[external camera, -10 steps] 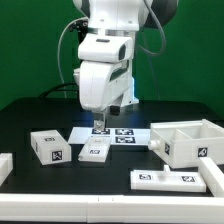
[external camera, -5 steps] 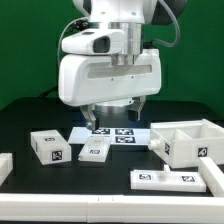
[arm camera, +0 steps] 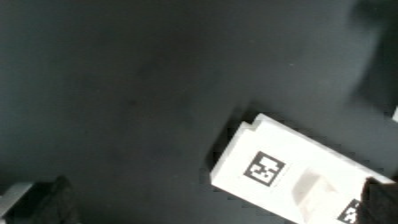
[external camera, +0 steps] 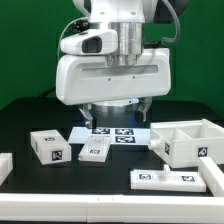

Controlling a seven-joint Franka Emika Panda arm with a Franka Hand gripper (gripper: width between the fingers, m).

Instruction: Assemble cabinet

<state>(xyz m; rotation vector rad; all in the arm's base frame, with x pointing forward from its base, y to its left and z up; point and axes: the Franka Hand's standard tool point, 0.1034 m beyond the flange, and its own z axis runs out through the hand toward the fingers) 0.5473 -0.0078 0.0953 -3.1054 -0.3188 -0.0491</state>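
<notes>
Black desk (external camera: 30,115) carries the white cabinet (external camera: 185,142) at the exterior view's right, close to the fingers (external camera: 88,115), spread wide and empty above the marker board (external camera: 112,132); a careless descent risks striking it or shoving the nearby small block (external camera: 95,151).

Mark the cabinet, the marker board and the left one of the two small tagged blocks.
cabinet (external camera: 180,148), exterior view, on its front wall.
marker board (external camera: 111,135), exterior view, near its middle.
left tagged block (external camera: 45,139), exterior view, on its top face.
</notes>
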